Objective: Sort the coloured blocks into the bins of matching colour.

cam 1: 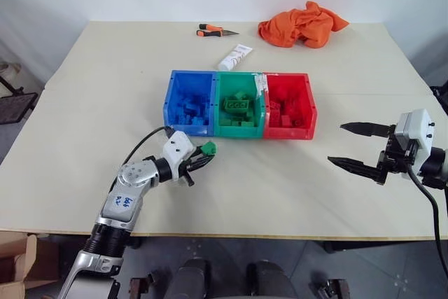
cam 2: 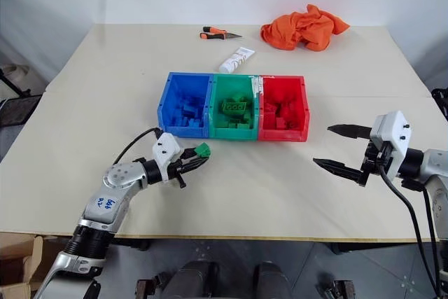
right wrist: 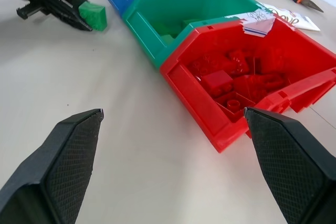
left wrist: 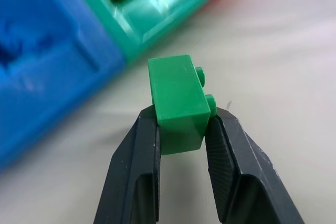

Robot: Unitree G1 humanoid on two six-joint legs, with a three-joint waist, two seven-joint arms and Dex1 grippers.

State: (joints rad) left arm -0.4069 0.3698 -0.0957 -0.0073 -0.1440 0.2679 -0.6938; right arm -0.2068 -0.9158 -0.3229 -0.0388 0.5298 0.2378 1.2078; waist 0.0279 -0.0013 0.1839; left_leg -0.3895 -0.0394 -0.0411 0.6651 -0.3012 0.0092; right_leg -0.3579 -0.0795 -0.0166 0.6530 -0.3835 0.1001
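1. Fingers of the left gripper (left wrist: 181,129) are clamped on a small green studded plastic brick (left wrist: 178,100), pinching its lower half by its studded side and the flat side opposite, studs facing sideways.
2. Ahead of those fingertips, just beyond the brick, stands the near wall of the green open-topped plastic bin (cam 1: 239,129), joined between the blue bin (cam 1: 187,127) and the red bin (cam 1: 288,131); all three already hold bricks of their own colour.
3. Being stiff, light and smooth, the brick looks likely to slip if the pinch loosens; the flat faces would be a sounder place to hold than the studs.
4. Bare cream table (cam 1: 280,194) lies under and around the fingers; the bin's near rim is the one edge to clear, and whether the brick rides above it is hard to judge.
5. Off to the side, the right gripper (cam 1: 357,146) hangs with its fingers wide apart, holding nothing, well away from the bins.
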